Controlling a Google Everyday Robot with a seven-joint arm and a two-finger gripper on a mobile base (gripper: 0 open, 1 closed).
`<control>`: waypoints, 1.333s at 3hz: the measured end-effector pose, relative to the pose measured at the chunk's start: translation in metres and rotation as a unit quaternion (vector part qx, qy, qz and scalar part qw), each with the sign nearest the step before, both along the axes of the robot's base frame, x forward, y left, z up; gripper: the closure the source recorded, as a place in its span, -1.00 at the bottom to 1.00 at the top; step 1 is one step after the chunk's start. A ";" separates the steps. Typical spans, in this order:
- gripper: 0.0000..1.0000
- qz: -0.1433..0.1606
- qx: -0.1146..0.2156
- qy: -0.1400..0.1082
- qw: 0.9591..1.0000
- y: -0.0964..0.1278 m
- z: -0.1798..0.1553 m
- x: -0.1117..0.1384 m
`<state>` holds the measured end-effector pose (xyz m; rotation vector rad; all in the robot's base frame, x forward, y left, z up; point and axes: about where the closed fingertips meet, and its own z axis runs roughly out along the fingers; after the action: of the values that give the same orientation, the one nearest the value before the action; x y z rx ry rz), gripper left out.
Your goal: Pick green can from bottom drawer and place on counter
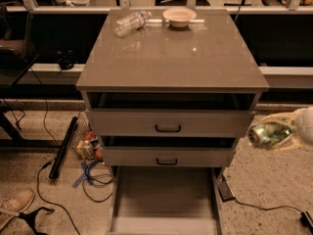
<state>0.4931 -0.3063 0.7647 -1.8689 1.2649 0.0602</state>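
Observation:
My gripper (274, 132) is at the right edge of the view, beside the cabinet at the height of the upper drawers. It is shut on the green can (265, 133), which lies sideways in the pale fingers with its silver end toward the cabinet. The bottom drawer (165, 199) is pulled out toward me, and its flat floor shows nothing on it. The counter (172, 55) is the wide glossy top of the cabinet, above and left of the can.
A clear plastic bottle (131, 22) lies on its side at the counter's far left. A pale bowl (179, 16) sits at the far middle. Cables, a black bar (62, 148) and small items (87, 147) lie on the floor left of the cabinet. A shoe (15, 204) is at lower left.

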 end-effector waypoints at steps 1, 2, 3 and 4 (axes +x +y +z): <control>1.00 -0.020 0.027 -0.003 0.999 -0.026 0.046 0.020; 1.00 -0.034 0.048 0.008 0.998 -0.038 0.080 0.047; 1.00 -0.040 0.074 0.014 0.996 -0.024 0.111 0.078; 1.00 -0.040 0.074 0.014 0.996 -0.024 0.111 0.078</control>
<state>0.5709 -0.3304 0.8755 -1.6943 1.3164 0.1344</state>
